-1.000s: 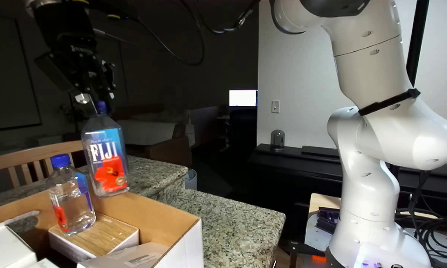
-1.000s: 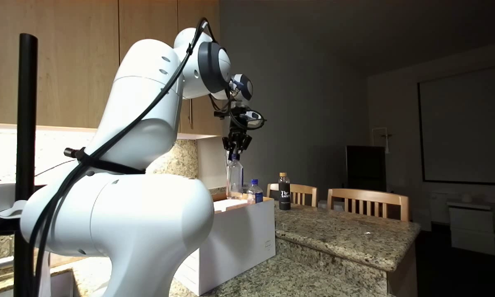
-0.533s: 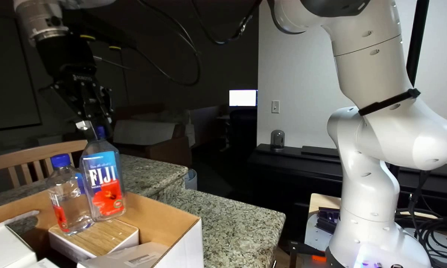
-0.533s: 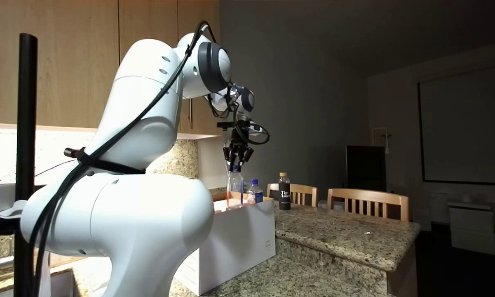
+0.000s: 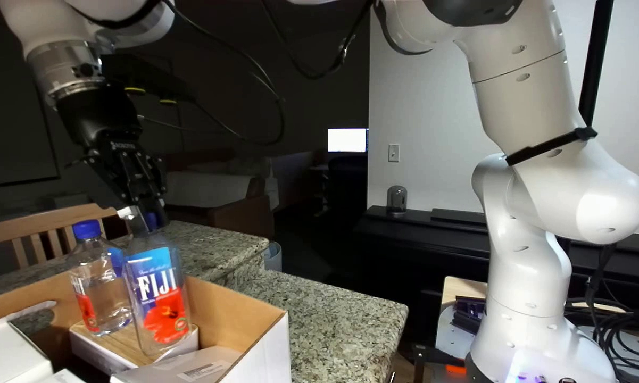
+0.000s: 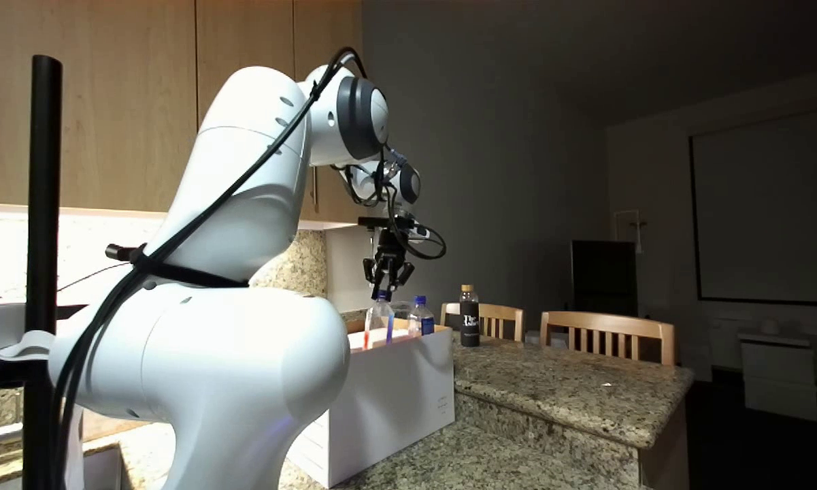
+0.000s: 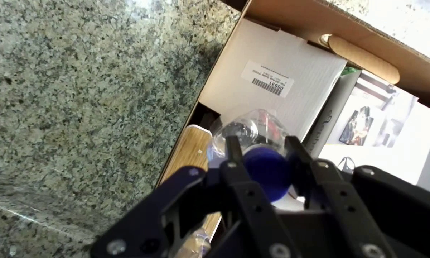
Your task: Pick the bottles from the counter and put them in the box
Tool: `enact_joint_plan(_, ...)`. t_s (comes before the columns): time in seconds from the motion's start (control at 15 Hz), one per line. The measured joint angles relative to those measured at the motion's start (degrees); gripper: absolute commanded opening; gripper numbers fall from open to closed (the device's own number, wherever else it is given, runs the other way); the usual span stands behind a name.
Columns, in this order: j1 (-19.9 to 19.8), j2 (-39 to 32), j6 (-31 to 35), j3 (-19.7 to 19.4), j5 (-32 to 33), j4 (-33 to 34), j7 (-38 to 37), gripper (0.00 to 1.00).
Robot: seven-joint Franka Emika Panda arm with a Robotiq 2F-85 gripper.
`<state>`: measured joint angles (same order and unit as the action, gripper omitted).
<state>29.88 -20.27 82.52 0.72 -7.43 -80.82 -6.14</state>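
Note:
My gripper (image 5: 141, 219) is shut on the blue cap of a clear bottle (image 5: 159, 298) with a red flower label. The wrist view shows the cap (image 7: 266, 173) between both fingers. The held bottle leans slightly, and its lower end is below the rim of the cardboard box (image 5: 239, 303). I cannot tell whether its base touches anything. A second bottle (image 5: 98, 287) stands upright inside the box, beside the held one. In an exterior view the white box wall (image 6: 408, 395) hides the lower parts of both bottles. The box stands on the granite counter (image 5: 330, 330).
The box holds a wood-topped block (image 5: 133, 335), a white carton with a barcode label (image 7: 266, 79) and a printed carton (image 7: 376, 118). A black bottle with a tan cap (image 6: 470, 320) stands on the raised counter (image 6: 564, 381). Wooden chairs (image 6: 612, 327) stand behind.
My gripper has moved down with the bottle, from above the rim into the box. In the last half second the bottle has shifted away from the standing bottle and tilted more.

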Motion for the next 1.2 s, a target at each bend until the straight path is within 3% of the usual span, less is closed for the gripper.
enact_joint_plan(0.07,-1.49,-0.31,0.25,1.88,0.08,-0.02,0.01,0.37)
enact_joint_plan(0.13,-2.71,-0.63,0.54,3.44,0.23,-0.03,0.02,0.61)
enact_joint_plan(0.27,-4.41,-1.08,0.86,5.57,0.64,-0.02,0.02,0.65)
enact_joint_plan(0.6,-5.87,-1.60,0.95,7.81,3.02,-0.02,0.02,0.95)
enact_joint_plan(0.73,-5.87,-1.64,0.98,8.20,4.12,0.00,0.02,1.00)
enact_joint_plan(1.2,-5.89,-1.06,1.92,9.20,6.54,1.07,-0.22,1.00)
